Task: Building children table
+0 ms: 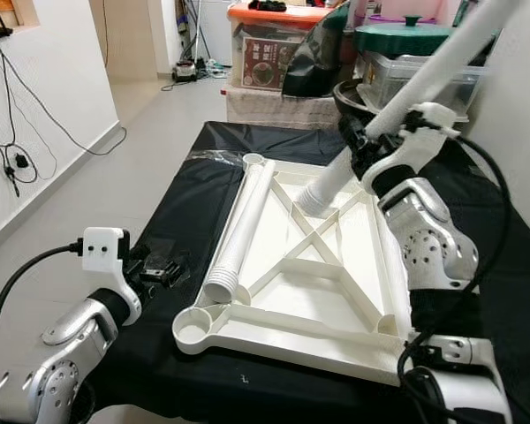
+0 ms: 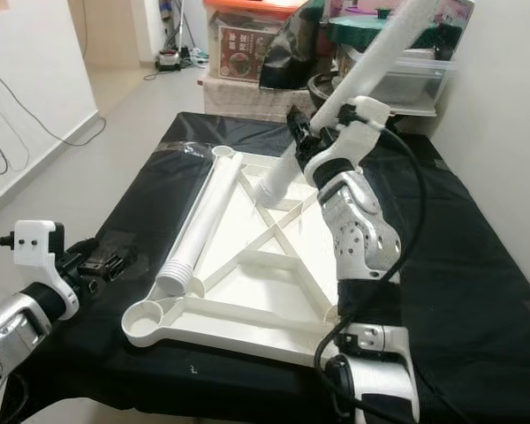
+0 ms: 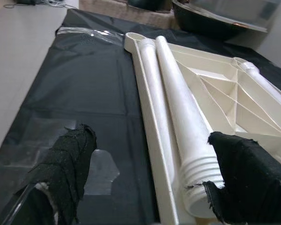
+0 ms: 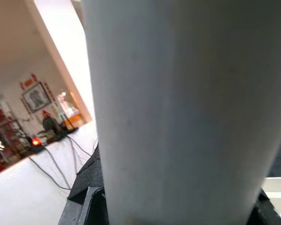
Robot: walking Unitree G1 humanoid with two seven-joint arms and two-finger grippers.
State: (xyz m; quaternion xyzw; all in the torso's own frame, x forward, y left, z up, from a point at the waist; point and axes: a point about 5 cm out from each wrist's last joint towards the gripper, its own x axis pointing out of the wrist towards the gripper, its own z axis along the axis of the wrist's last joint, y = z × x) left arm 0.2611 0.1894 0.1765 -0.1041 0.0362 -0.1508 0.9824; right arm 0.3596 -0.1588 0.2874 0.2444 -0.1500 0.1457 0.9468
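Right pincer [image 1: 364, 140] pinching tilted white leg [image 1: 397, 102], threaded end hovering over upturned tabletop [image 1: 336, 265] centre. Left pincer [image 3: 150, 173] spreading beside second leg [image 3: 178, 108], lying along tabletop's left rim on black-covered desk [image 1: 185, 194].

Tabletop [image 1: 336, 265], legs [image 1: 243, 225]: smooth white plastic. Sheet [image 1: 194, 177]: glossy black. Fingers [image 3: 70, 159]: rough cloth-wrapped.

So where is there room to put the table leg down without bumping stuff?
There's bare black cloth along the tabletop's left edge, ahead of the left hand. More cloth lies bare on its right. The tabletop's left rim is crowded: a loose leg lies there. The right hand holds the other leg.
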